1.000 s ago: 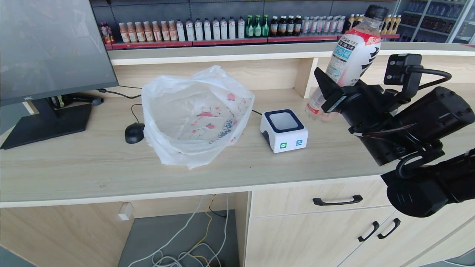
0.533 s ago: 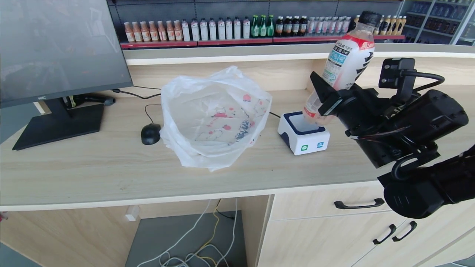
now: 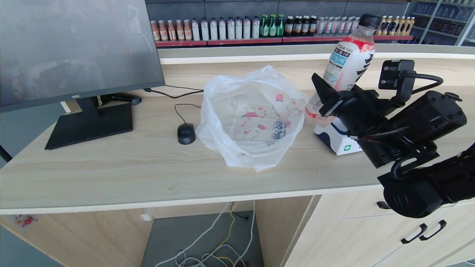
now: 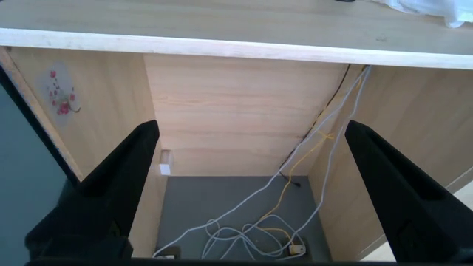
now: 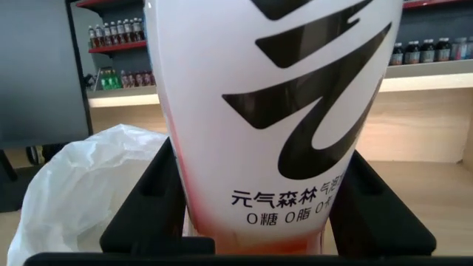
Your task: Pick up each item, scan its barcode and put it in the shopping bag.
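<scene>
One bottle (image 3: pixel 348 61), pinched by the right pincer (image 3: pixel 334 97), hung at the scanner (image 3: pixel 339 142); next seemed a drop into the bag (image 3: pixel 219 111).

A dark monitor (image 3: pixel 74 48) stood on its flat black stand (image 3: pixel 91 126) at the left of the pale wooden counter (image 3: pixel 111 167). A black wired mouse (image 3: pixel 186 133) lay near the stand. Behind the counter, a red-edged shelf (image 3: pixel 245 42) carried a long row of drink bottles (image 3: pixel 237 27). Under the counter, white and yellow cables (image 4: pixel 236 238) lay tangled, and drawers with black handles (image 3: pixel 423 231) sat to the right.
</scene>
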Motion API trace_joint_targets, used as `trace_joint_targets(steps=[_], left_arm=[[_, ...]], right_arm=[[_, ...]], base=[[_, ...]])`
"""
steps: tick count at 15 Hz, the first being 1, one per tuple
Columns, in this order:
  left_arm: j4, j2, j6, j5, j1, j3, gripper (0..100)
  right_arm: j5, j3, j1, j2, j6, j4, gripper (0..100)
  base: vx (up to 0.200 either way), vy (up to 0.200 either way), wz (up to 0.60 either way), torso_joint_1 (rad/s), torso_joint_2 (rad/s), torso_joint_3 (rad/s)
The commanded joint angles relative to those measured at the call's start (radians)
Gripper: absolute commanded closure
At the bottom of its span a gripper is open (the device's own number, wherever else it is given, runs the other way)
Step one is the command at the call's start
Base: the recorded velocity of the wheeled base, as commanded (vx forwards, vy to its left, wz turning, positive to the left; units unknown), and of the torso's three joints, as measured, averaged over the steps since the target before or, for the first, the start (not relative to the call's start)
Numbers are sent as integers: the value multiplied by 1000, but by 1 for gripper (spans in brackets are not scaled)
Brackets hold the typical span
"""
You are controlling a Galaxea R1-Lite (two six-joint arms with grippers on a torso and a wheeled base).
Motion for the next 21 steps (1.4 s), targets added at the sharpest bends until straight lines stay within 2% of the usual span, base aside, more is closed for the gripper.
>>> trace_joint_targets(steps=[1,9,11,13,16,19,21], left_arm=[[0,0,-1,0,1,0,0],[0,0,2,0,-1,0,0],[0,0,2,0,-1,0,0],[0,0,2,0,-1,0,0],[0,0,2,0,-1,0,0],[0,0,2,0,1,0,0],[0,0,2,0,-1,0,0]], right_arm=[[0,2,-8,-5,0,-1,100],[1,5,0,1,-3,-1,100],[1,7,32,8,-19,-1,100],[7,7,124,26,-54,-1,100],[33,10,198,51,-75,-1,100],[27,-21,222,63,-84,23,100],[29,-80,224,66,-92,117,100]], base=[[0,200,0,7,-2,2],[0,0,0,0,0,0],[0,0,0,0,0,0],[0,0,0,0,0,0],[0,0,0,0,0,0],[0,0,0,0,0,0],[0,0,0,0,0,0]])
